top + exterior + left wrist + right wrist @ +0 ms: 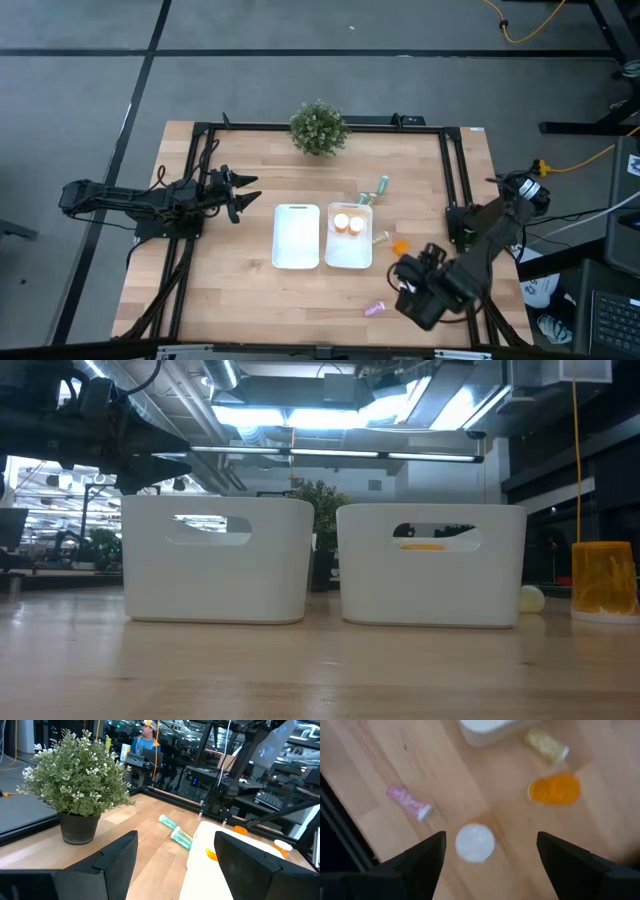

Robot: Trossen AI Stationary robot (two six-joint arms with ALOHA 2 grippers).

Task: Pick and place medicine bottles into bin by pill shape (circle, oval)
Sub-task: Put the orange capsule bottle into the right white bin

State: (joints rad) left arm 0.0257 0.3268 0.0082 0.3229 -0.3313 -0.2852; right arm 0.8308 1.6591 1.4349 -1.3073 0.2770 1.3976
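**Right gripper open over loose bottles, lower right of table**

Right gripper [410,283] hangs in the lower right of the high view, fingers spread wide, holding nothing. Its wrist view looks down on a white-capped bottle [475,842] standing upright between the fingers, a pink bottle [408,802] lying on its side beside it, an orange bottle [554,789] farther off, and a pale yellowish bottle [546,745] lying just beside the bin corner.

High view: pink bottle [374,310] lies low on the table left of the right gripper, orange bottle [400,246] sits right of the right bin [349,262]. Two orange bottles [349,223] stand inside that bin, upper half. Left bin [296,237] sits just beside it, centre of frame. Two teal-green bottles [377,190] lie just above the right bin.

Left gripper [243,193] hovers at centre left of the high view, left of the left bin, fingers apart, nothing held. Potted plant [319,128] stands at the top centre edge of the wooden table [230,280]. Left wrist view shows a person [145,742] in the room behind the plant.
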